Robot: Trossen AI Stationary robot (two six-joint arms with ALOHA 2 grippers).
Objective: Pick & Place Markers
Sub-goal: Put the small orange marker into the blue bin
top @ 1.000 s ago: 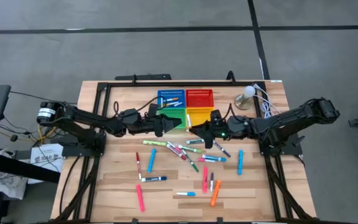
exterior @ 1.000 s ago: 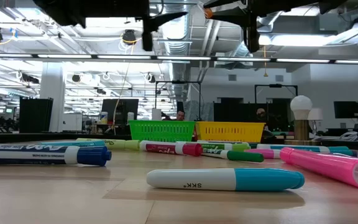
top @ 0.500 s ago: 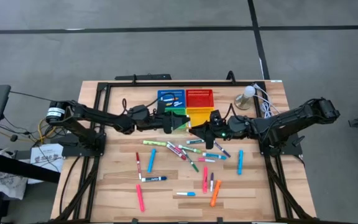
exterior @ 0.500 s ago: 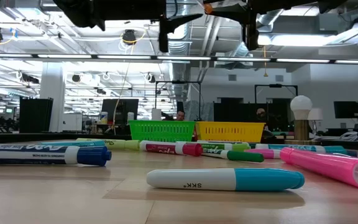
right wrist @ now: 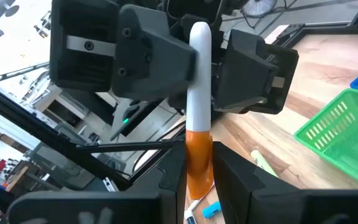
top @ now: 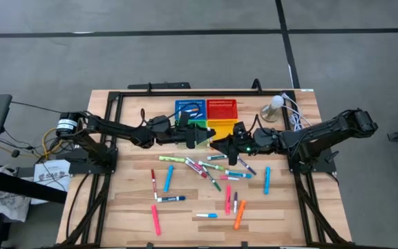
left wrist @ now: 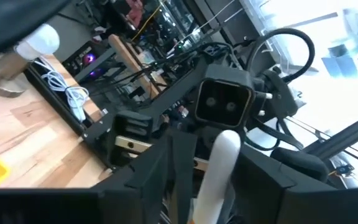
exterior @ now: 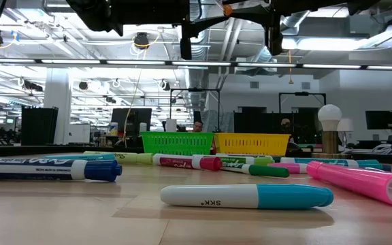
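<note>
The right hand (top: 221, 143) is clamping a white-barrelled marker with an orange cap (right wrist: 198, 109), just beside the yellow basket (top: 220, 128). The right wrist view is showing this: the stick is standing upright between the two dark fingers (right wrist: 168, 180), orange end nearest the camera. From overhead only a bit of the marker shows between the two hands.

The left hand (top: 200, 136) is reaching over the green basket (top: 196, 128), next to the yellow one. It is closing on the white barrel of the same marker, seen also in the left wrist view. That view is also looking across at the right arm's wrist camera, the two hands facing each other.

The rest of the markers (top: 206, 169) are lying scattered on the bench (top: 130, 187), on the near side of the yellow basket, pink, blue, green, red and orange. The low view is showing one white marker with a light-blue cap (exterior: 247, 197) lying flat, marked SKK.
</note>
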